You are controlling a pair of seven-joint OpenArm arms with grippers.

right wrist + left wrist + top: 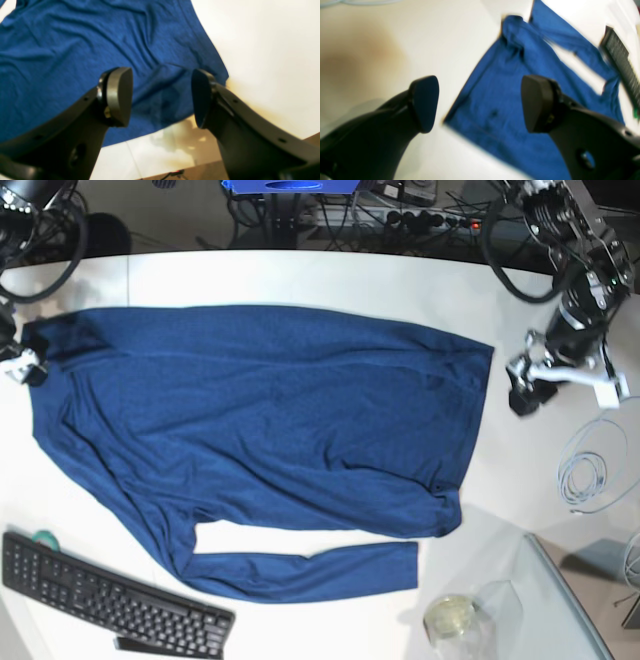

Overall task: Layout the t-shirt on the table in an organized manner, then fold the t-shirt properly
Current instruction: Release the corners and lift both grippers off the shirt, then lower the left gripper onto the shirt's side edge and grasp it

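Observation:
The dark blue t-shirt (260, 410) lies spread across the white table (300, 275), body flat with light wrinkles and one long sleeve (310, 570) stretched along its near side. Just off the shirt's right edge, my left gripper (522, 392) stands open. In the left wrist view its fingertips (480, 102) hold nothing, and the t-shirt (500, 100) lies beyond them. My right gripper (20, 365) is at the shirt's far left end. In the right wrist view it (161, 97) is open and empty above a corner of the t-shirt (75, 50).
A black keyboard (110, 600) lies at the near left, with a green roll (42, 537) beside it. A glass jar (450, 620) stands at the near right. A coiled pale cable (590, 470) rests on the right. Cables and gear crowd the far edge.

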